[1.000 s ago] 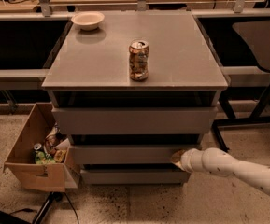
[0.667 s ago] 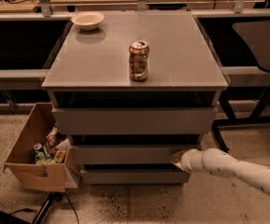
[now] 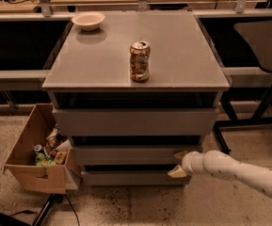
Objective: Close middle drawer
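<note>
Far off to my left on the speckled floor sits an open brown cardboard box (image 3: 32,178) with bits of rubbish in it, nothing I need. Up and to my left, on the flat grey cabinet top (image 3: 182,55), stand a shallow cream bowl (image 3: 88,20) at the far corner and a patterned drinks can (image 3: 140,61) nearer the front edge, both well above me and apart from my work. Directly to my left runs the middle drawer (image 3: 126,155), its plain grey handle-less front lying between the taller grey drawer front (image 3: 135,122) above and the slim grey drawer front (image 3: 126,178) below; a dark gap shows along its top edge, so I judge it not fully home. My two-finger gripper (image 3: 177,163) is at the right end of that front, its tan fingers (image 3: 180,153) spread apart and grasping nothing, the upper one at the drawer face, the lower one beside the slim front beneath. My white arm (image 3: 239,171) trails away to my right. I take this to be the pushing step: next I need a straight, level shove into the cabinet, keeping contact on the middle front alone.
</note>
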You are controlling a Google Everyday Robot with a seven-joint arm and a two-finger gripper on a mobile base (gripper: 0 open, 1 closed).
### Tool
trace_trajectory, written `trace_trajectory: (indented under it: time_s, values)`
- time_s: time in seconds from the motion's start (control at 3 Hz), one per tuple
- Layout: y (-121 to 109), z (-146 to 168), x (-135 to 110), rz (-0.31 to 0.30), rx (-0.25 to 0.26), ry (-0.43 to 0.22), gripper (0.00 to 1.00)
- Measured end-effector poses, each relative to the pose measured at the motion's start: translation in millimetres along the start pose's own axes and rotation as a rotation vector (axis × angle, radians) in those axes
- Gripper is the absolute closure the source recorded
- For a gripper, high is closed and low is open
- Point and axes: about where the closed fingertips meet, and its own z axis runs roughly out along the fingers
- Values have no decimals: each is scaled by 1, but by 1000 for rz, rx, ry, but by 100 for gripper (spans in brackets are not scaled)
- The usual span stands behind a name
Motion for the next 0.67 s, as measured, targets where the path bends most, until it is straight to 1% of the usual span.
trace_trajectory:
  time_s: [0.33,0.67]
  values:
    - [0,0,0,0,0,0,100]
    - [7,-8,-2,-10,-9,4,100]
